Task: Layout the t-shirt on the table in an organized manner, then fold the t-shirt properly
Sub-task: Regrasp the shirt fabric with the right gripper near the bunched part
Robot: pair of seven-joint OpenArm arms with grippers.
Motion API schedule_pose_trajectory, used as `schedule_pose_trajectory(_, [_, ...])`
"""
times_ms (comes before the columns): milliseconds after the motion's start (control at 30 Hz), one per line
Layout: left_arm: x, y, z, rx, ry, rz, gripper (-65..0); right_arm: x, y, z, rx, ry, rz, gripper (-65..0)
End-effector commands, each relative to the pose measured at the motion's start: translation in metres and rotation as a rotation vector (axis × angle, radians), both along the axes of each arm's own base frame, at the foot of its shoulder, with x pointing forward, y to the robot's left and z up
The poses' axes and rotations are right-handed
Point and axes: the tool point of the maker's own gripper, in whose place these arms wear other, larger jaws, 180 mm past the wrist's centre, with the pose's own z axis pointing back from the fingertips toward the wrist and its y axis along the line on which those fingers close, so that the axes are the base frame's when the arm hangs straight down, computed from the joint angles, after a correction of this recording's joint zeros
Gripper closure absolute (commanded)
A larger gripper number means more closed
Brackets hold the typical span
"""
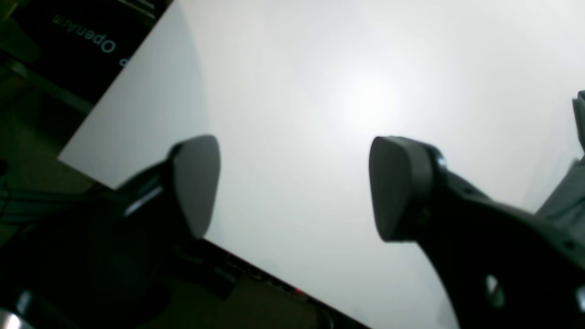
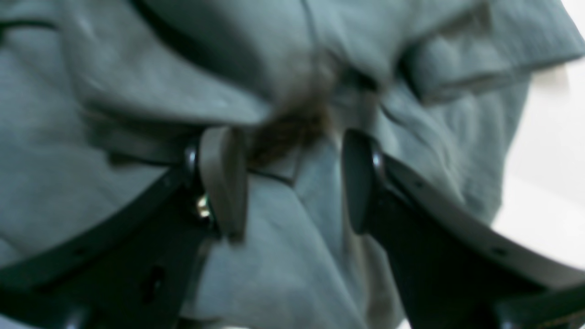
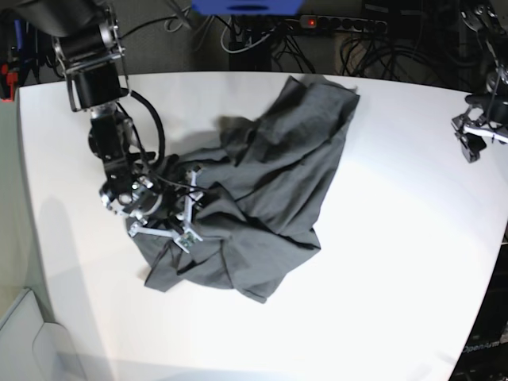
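Lying crumpled on the table (image 3: 381, 262), the t-shirt (image 3: 270, 198) is waiting; the right gripper (image 2: 292, 178) is hovering wide over a fold and should pinch one layer. The left gripper (image 1: 295, 187) is idling wide, empty.

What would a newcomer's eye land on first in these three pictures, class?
First, the crumpled dark t-shirt heaped in the middle of the white table. Next, the right tool, open and hovering just above the shirt's near-left folds. Last, the left tool, open and empty, above the table's far edge, away from the cloth.
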Motion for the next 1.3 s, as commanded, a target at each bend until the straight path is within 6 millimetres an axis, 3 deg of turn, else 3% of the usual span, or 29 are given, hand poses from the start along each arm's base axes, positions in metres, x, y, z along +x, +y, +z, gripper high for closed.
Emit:
schedule_pose_trajectory(0, [0.006,0.004,0.014,0.032,-0.037,-0.008,-49.6,0.012,0.003,0.016,0.016,-0.046,0.024,-33.9])
schedule_pose_trajectory(100, [0.005,0.004,0.013,0.032,-0.035,-0.007,-49.6,0.006,0.019,0.013,0.019,-0.034,0.076,-32.7])
schedule_pose_trajectory(167, [0.005,0.003,0.012,0.029,-0.035,-0.006,-49.6,0.004,0.025,0.012,0.015,-0.030,0.096,-28.5])
schedule_pose_trajectory(433, [0.003,0.003,0.011,0.028,-0.031,-0.004,-49.6,0.001,0.043,0.013,0.003,-0.034,0.156,-1.1])
schedule_pose_trajectory(467, [0.003,0.003,0.011,0.028,-0.031,-0.004,-49.6,0.002,0.045,0.014,-0.001,-0.037,0.168,0.0])
schedule_pose_trajectory(567, [-0.001,0.011,0.014,0.036,-0.036,0.018,-49.6,0.005,0.050,0.020,-0.004,-0.054,0.183,-0.3])
schedule_pose_trajectory(700, [-0.010,0.028,0.022,0.046,-0.052,0.076,-49.6,0.018,0.063,0.047,0.013,-0.123,0.201,-0.2])
schedule_pose_trajectory(800, [-0.015,0.038,0.027,0.057,-0.059,0.107,-49.6,0.026,0.069,0.074,0.004,-0.184,0.211,-0.2])
schedule_pose_trajectory(900, [-0.016,0.040,0.028,0.060,-0.062,0.113,-49.6,0.030,0.091,0.103,0.016,-0.246,0.247,-0.2])
schedule_pose_trajectory(1000, [-0.017,0.040,0.028,0.060,-0.060,0.113,-49.6,0.033,0.108,0.115,-0.019,-0.262,0.292,-0.1])
schedule_pose_trajectory(1167, [-0.023,0.040,0.024,0.063,-0.041,0.113,-49.6,0.032,0.123,0.119,0.003,-0.267,0.310,0.0])
schedule_pose_trajectory(1267, [-0.023,0.039,0.025,0.064,-0.041,0.109,-49.6,0.035,0.146,0.132,0.058,-0.291,0.330,-0.1])
